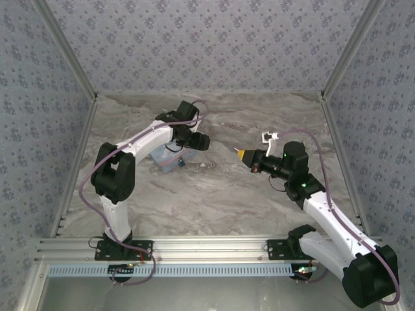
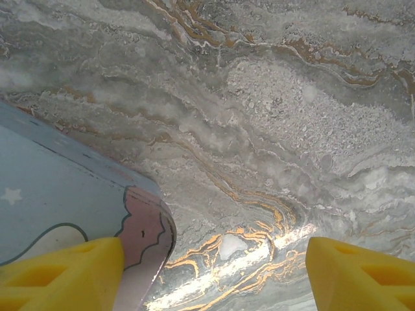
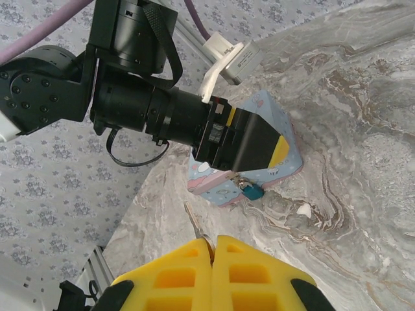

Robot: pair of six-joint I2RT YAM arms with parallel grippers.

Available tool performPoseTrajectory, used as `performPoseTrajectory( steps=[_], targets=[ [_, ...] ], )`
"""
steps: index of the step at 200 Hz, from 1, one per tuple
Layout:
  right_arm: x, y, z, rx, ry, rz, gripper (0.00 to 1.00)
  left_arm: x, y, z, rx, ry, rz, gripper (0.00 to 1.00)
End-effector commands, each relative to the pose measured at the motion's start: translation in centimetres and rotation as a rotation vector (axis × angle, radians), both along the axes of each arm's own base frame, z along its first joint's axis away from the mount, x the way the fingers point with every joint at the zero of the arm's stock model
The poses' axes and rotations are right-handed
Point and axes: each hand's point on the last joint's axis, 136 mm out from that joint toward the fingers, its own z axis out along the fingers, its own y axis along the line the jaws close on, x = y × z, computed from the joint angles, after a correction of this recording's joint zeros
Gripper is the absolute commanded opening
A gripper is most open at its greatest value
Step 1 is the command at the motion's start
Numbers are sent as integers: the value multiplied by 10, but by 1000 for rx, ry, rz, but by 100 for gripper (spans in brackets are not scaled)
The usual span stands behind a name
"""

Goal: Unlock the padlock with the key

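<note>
Yellow padded fingers (image 3: 175, 278) of my right jaws are pressed together on the slim dark metal key (image 3: 193, 225), its blade poking out. The small blue-teal padlock (image 3: 250, 190) lies against the pale-blue rectangular tin (image 3: 267, 111), nearer the marble worktop's (image 3: 363, 129) left edge. My left jaws stand wide over the tin's corner, gripping nothing. Key fetched; inserting and turning remain.

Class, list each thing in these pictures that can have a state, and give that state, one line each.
tin: closed, flat on table.
padlock: at tin's edge, no key in it; whether it is locked cannot be told.
key: pinched in right gripper, blade sticking out.
left gripper: open, one finger over tin's corner, the other over table.
right gripper: shut on key, apart from padlock.
</note>
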Motion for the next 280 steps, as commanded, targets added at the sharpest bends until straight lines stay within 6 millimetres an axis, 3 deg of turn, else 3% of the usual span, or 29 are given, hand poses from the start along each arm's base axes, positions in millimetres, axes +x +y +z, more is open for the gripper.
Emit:
performPoseTrajectory(
  steps=[1,44,150,232,280],
  targets=[
    [-3,-4,-2,-3,2,-9,0,-7,6,-12,41,33,-4,74],
    [-2,-7,-1,0,1,-19,0,-20,3,-21,52,61,-17,74],
    [-5,-34,-3,-16,22,-91,0,-50,-38,1,2,30,-87,73],
    [-4,-73,-6,-17,94,-201,0,-92,-79,6,-60,45,-130,73],
    [-2,-90,-8,-2,125,-245,0,-115,-114,10,-125,62,-183,73]
  ],
)
